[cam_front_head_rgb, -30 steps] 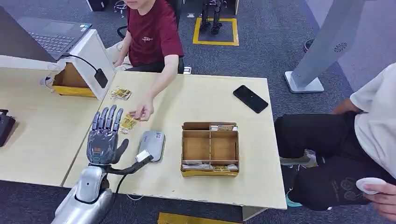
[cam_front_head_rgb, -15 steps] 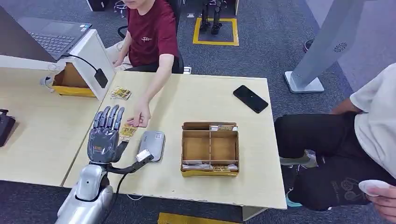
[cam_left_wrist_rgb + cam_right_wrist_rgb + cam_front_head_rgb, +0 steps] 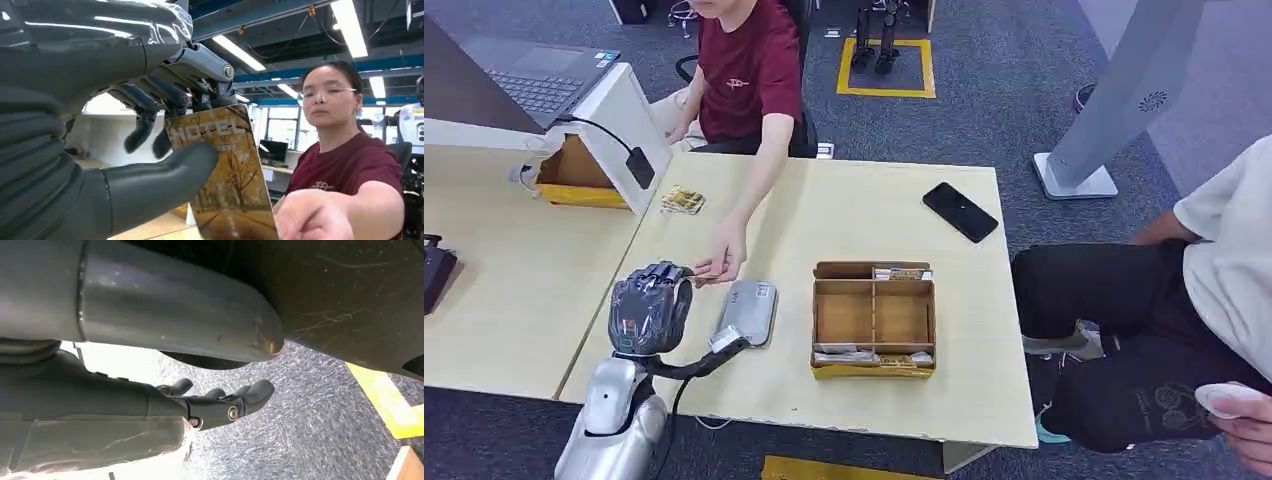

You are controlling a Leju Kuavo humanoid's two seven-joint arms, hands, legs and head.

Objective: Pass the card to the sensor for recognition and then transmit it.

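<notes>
Left wrist view | left hand (image 3: 150,125) pinches card (image 3: 225,175) | long axis across thumb

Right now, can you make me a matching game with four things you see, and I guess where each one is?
Things:
1. card
2. phone
3. sensor
4. laptop

Places:
A. on the raised white stand at the far left
B. lying flat beside the cardboard box
C. pinched in the left hand
D. near the table's far right corner

Pairs: 1-C, 2-D, 3-B, 4-A
</notes>
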